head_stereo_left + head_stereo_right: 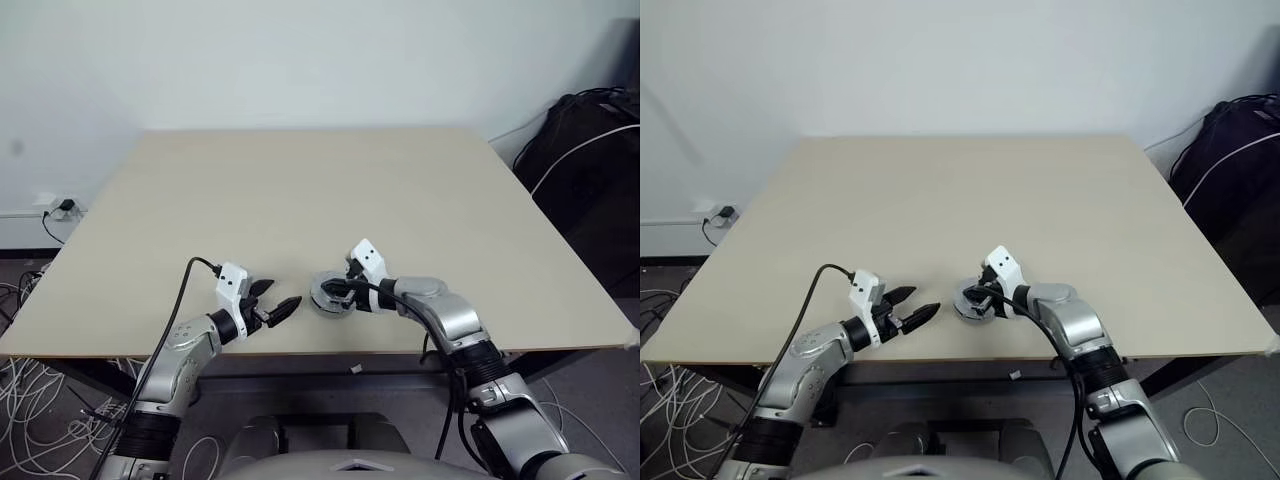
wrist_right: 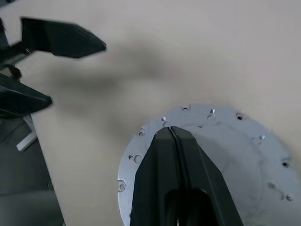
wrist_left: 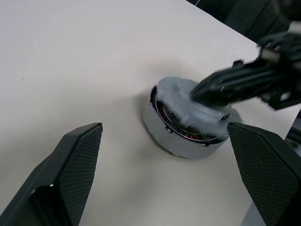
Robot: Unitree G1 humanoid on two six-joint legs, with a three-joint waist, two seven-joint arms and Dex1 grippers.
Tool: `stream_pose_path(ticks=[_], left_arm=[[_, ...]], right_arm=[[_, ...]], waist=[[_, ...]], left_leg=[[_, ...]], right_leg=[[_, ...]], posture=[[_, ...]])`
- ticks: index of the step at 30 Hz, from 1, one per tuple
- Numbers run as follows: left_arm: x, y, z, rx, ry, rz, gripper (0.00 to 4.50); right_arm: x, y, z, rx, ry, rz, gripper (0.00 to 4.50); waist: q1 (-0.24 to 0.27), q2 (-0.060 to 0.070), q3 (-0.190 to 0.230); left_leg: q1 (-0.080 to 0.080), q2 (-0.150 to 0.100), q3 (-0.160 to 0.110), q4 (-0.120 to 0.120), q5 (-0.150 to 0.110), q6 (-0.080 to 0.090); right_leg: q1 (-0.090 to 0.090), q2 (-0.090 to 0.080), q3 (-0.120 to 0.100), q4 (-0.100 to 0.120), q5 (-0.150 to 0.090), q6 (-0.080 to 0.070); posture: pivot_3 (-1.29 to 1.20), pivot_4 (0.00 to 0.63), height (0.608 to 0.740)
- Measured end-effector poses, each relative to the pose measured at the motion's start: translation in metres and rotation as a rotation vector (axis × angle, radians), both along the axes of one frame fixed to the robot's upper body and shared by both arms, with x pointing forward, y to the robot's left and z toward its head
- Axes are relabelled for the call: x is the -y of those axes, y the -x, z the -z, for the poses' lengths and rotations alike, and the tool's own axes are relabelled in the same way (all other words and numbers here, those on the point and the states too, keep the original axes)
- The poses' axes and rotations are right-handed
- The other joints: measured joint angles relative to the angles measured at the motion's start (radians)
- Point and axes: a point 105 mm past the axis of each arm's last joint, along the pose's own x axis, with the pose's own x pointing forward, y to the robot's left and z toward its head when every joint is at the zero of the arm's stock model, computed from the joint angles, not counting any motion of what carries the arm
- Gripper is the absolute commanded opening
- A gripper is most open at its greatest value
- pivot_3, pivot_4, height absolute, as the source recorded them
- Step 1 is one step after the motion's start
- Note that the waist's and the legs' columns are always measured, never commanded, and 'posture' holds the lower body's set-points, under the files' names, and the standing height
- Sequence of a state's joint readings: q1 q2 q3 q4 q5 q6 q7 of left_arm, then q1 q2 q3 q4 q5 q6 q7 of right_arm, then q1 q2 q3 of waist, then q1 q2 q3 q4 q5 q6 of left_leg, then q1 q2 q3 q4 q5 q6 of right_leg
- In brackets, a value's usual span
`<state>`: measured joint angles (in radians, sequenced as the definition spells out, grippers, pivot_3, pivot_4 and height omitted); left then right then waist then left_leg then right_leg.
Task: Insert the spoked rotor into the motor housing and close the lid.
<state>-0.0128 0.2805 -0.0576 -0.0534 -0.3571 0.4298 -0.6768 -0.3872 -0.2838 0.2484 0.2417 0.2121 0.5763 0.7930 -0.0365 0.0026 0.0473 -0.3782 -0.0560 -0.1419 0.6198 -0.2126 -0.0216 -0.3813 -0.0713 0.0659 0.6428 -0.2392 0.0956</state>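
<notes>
Closing the lid

The pinched-shut right end effector [image 1: 338, 290] presses the lid [image 2: 225, 155] onto the motor housing [image 3: 181, 141], lower middle; the left end effector [image 1: 276, 300] waits wide open. Next, push it flat.

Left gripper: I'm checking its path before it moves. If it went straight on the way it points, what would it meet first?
Probably the motor housing with the lid on it, lying just ahead of the open left gripper's fingers; the shut right gripper presses there.

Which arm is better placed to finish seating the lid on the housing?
The right. Its shut right gripper is already over the lid, which sits tilted on the motor housing. The left gripper stands open beside it, apart from the housing.
</notes>
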Motion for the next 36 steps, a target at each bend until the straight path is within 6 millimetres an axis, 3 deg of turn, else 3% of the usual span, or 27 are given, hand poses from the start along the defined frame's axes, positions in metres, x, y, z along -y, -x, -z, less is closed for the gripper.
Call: stream_pose_path(ticks=[11,14,16,19,24,29,30,36], left_arm=[[0.000,0.000,-0.001,0.004,0.000,-0.001,4.50],[0.000,0.000,-0.001,0.005,0.000,-0.001,4.50],[0.000,0.000,-0.001,0.006,0.001,0.000,4.50],[0.001,0.000,-0.002,0.008,0.003,0.001,4.50],[0.001,0.000,-0.002,0.010,0.004,0.002,4.50],[0.002,0.000,-0.002,0.013,0.005,0.002,4.50],[0.001,0.000,-0.002,0.013,0.005,0.002,4.50],[0.001,-0.001,-0.002,0.014,0.004,0.001,4.50]], right_arm=[[-0.008,-0.009,0.001,0.043,-0.007,0.014,0.02],[-0.012,-0.011,-0.018,0.165,-0.050,-0.004,0.02],[-0.012,-0.011,-0.040,0.240,-0.090,-0.049,0.40],[-0.002,-0.015,-0.055,0.293,-0.096,-0.059,1.07],[0.018,-0.019,-0.051,0.321,-0.028,-0.090,2.65],[0.023,-0.013,-0.034,0.286,0.014,-0.157,4.27],[0.023,-0.011,-0.032,0.279,0.019,-0.170,4.47],[0.022,-0.007,-0.021,0.274,0.059,-0.265,4.47]], waist=[[-0.002,0.000,0.000],[-0.002,0.000,0.000],[-0.002,0.000,0.000],[-0.001,0.000,0.000],[-0.001,0.000,0.000],[-0.002,0.000,0.000],[-0.002,0.000,0.000],[-0.001,0.000,0.000]], left_leg=[[0.001,0.000,0.000,0.000,0.000,0.000],[0.000,0.000,0.000,0.000,0.000,0.000],[0.000,0.000,0.000,0.000,0.000,0.000],[0.000,0.000,0.000,0.000,0.000,0.000],[0.000,0.000,0.000,0.000,0.000,0.000],[0.000,0.000,0.000,-0.001,0.000,0.000],[0.000,0.000,0.000,0.000,0.000,0.000],[0.000,0.000,0.000,0.000,0.000,0.000]], right_leg=[[0.000,0.000,0.000,0.000,0.000,0.000],[0.000,0.000,0.000,0.000,0.000,0.000],[0.000,0.000,0.000,0.000,0.000,0.000],[0.000,0.000,0.000,0.000,0.000,0.000],[0.000,0.000,0.000,0.000,0.000,0.000],[0.001,0.000,0.000,0.000,0.000,0.000],[0.001,0.000,0.000,0.000,0.000,0.000],[0.001,0.000,0.000,0.000,0.000,0.000]], posture=[[0.00,0.000,0.740],[0.00,0.000,0.740],[0.00,0.000,0.740],[0.00,0.000,0.740],[0.00,0.000,0.740],[0.00,0.000,0.740],[0.00,0.000,0.740],[0.00,0.000,0.740]])
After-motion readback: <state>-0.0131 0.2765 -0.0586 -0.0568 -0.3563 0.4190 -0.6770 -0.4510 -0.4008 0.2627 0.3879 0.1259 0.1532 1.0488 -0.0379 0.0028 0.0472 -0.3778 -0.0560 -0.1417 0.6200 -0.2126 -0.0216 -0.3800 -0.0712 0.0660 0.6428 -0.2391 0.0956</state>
